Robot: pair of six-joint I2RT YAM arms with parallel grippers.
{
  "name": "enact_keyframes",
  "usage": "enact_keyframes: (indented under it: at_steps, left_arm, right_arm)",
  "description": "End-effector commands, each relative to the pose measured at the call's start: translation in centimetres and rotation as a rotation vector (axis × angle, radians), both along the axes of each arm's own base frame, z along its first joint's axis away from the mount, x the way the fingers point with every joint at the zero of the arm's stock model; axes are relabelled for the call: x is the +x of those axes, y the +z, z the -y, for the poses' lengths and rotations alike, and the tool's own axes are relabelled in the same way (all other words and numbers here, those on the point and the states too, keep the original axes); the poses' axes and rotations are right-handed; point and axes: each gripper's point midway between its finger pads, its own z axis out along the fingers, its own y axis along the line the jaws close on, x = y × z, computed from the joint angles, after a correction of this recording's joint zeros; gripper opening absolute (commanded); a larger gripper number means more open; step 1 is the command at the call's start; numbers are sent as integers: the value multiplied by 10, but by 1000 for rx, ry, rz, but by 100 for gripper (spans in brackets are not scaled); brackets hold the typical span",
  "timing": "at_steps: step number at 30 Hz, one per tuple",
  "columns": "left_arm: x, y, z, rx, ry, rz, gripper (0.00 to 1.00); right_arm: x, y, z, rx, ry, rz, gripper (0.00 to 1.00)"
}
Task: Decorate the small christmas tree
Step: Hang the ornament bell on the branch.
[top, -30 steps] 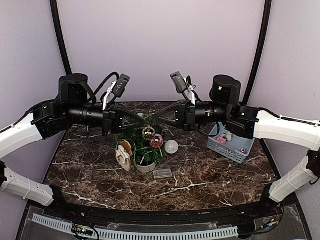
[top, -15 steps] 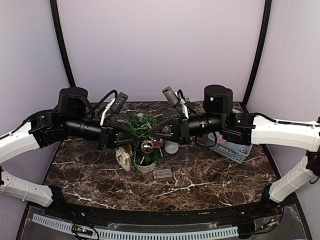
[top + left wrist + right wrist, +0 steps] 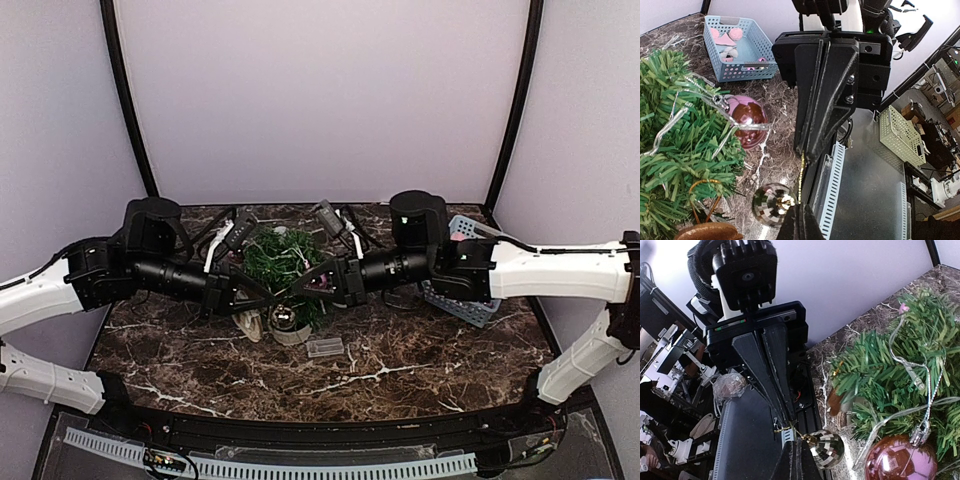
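Observation:
The small christmas tree (image 3: 283,258) stands in a pale pot (image 3: 291,335) at mid-table, wound with a light string and carrying a pink bauble (image 3: 747,116). My left gripper (image 3: 272,300) and right gripper (image 3: 296,297) meet tip to tip in front of it. Both are shut on the gold bead loop (image 3: 801,175) of a mirrored ball ornament (image 3: 282,317). The ball (image 3: 771,204) hangs just beside my left gripper (image 3: 801,209), close to the tree's lower branches (image 3: 675,150). In the right wrist view the ball (image 3: 826,449) sits beside my right gripper (image 3: 799,442), with the pink bauble (image 3: 900,460) close by.
A blue basket (image 3: 465,305) holding pink and pale ornaments sits at the right, partly under the right arm. A clear plastic box (image 3: 325,347) lies in front of the pot. A beige ornament (image 3: 247,320) hangs at the tree's left side.
Both arms have come down and toward the table's near side together. The mirrored ball has dropped from level with the treetop to the tree's lower front. Both grips are unchanged.

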Motion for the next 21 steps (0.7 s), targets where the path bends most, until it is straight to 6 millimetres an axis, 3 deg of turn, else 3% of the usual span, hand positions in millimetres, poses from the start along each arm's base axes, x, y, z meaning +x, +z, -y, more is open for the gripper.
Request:
enact_keyframes:
  at_steps: [1, 21]
  left_arm:
    - [4, 10, -1, -38, 45, 28, 0]
    - [23, 12, 11, -66, 134, -4, 0]
  right_arm:
    - [5, 2, 1, 11, -59, 2, 0]
    - [23, 13, 11, -11, -194, 32, 0]
